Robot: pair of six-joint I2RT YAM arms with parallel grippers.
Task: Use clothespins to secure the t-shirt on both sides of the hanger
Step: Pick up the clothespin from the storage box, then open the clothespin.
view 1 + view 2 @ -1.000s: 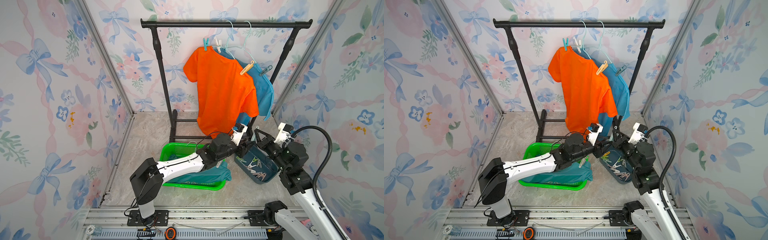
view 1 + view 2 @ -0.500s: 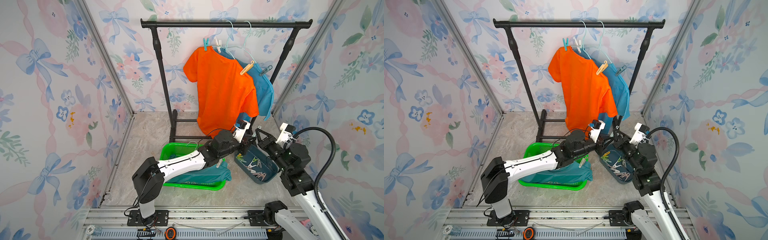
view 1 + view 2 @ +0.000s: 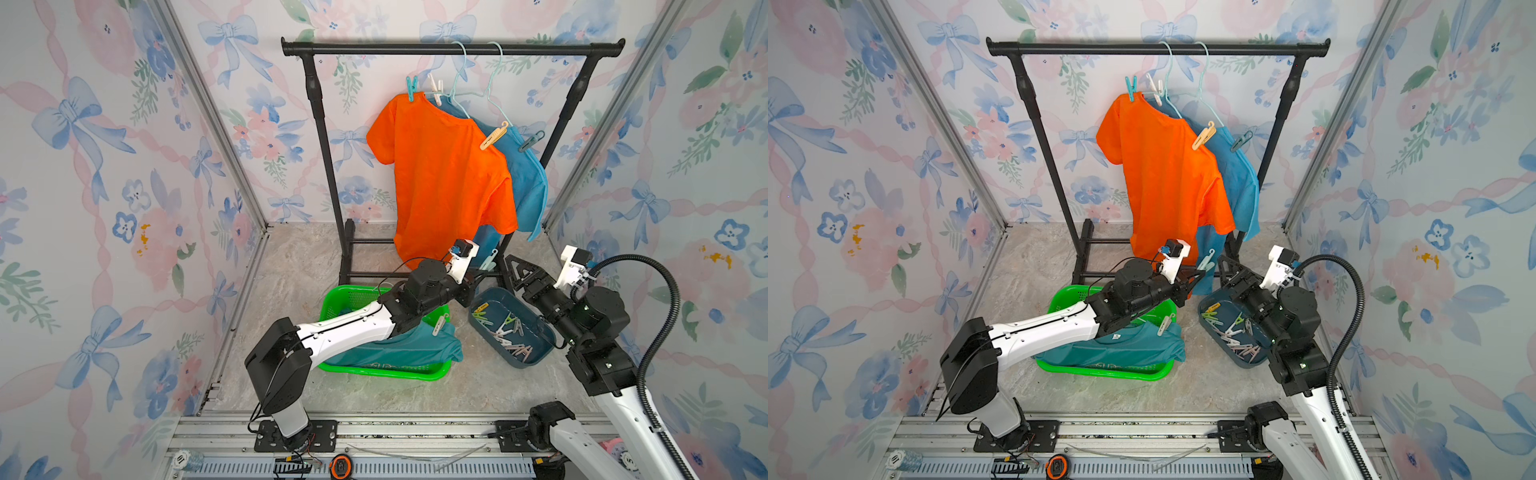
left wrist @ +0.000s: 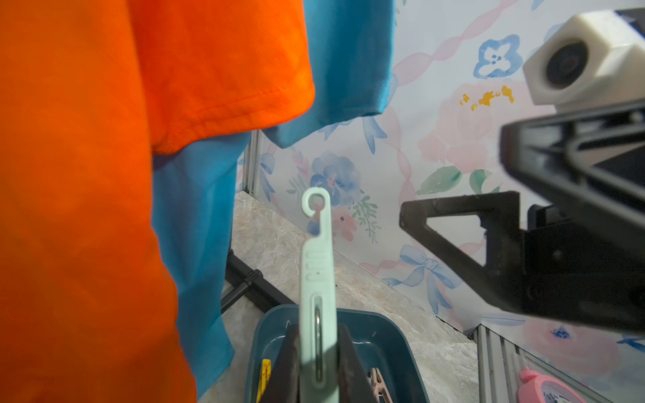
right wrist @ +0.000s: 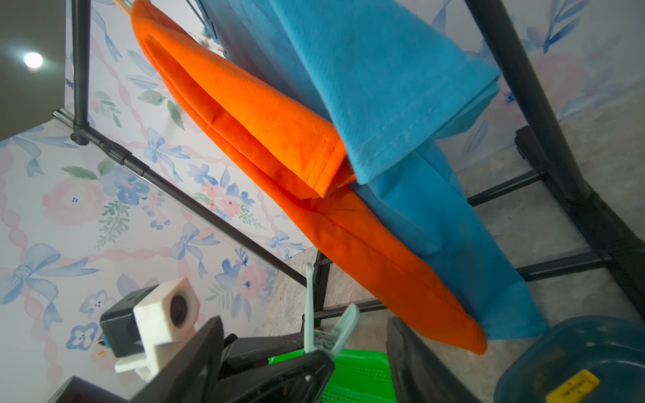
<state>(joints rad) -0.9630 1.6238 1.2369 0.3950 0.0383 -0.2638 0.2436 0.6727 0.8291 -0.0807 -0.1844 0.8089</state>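
Left gripper (image 4: pixel 318 352): clenched on mint clothespin (image 4: pixel 317 279), raised over blue bin (image 3: pixel 536 361), near orange t-shirt (image 3: pixel 444 183) lower hem.
Right gripper (image 3: pixel 1231 270): jaws spread wide, empty, just beside.
Spare clothespins (image 3: pixel 509 332): loose in bin.
Orange t-shirt: hung on rack (image 3: pixel 453 49), teal clothespin (image 3: pixel 411 87) and cream clothespin (image 3: pixel 493 136) at its shoulders.

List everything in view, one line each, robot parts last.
garment rack: one, black, at the back.
hangers: two, pale teal, on the rack bar.
orange t-shirt: one, on front hanger.
blue t-shirt: one, behind it.
pinned clothespins: four, teal, white, cream, grey-teal, on the shirts' shoulders.
green basket: one, on the floor.
teal t-shirt: one, in the basket.
white clothespin: one, on the teal t-shirt.
blue tray: one, dark, beside the basket.
mixed clothespins: many, in the tray.
left gripper: black, shut on one mint clothespin.
right gripper: black, open, alongside.
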